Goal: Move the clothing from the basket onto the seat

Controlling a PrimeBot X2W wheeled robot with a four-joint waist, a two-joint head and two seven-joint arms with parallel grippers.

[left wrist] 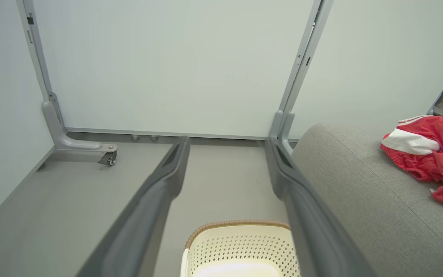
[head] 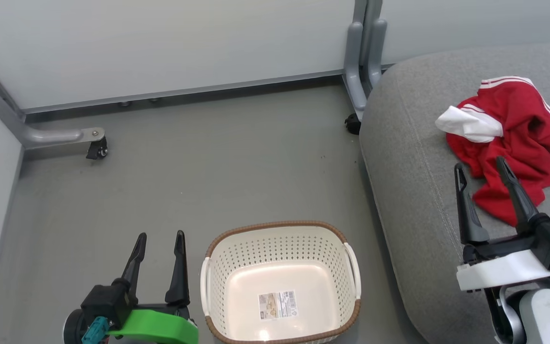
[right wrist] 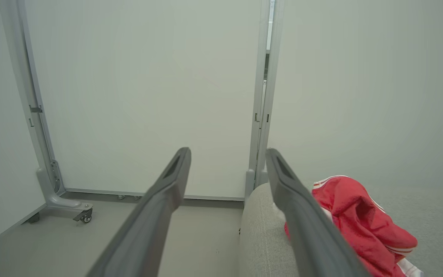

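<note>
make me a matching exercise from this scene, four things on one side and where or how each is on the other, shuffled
1. red fabric clothing with white trim
2. cream perforated plastic basket with brown rim
3. left tool
4. right tool

a. open, above the grey floor beside the basket
b. crumpled on the grey fabric seat
c. open, above the seat near the clothing
d. on the floor, holding just a barcode sticker

Pairs: 1-b, 2-d, 3-a, 4-c

The floor [head: 184, 157] lies open ahead of the left end effector [head: 160, 234], basket [head: 275, 223] just right of it; clothing [head: 513, 124] sits close before the right end effector [head: 479, 162].
</note>
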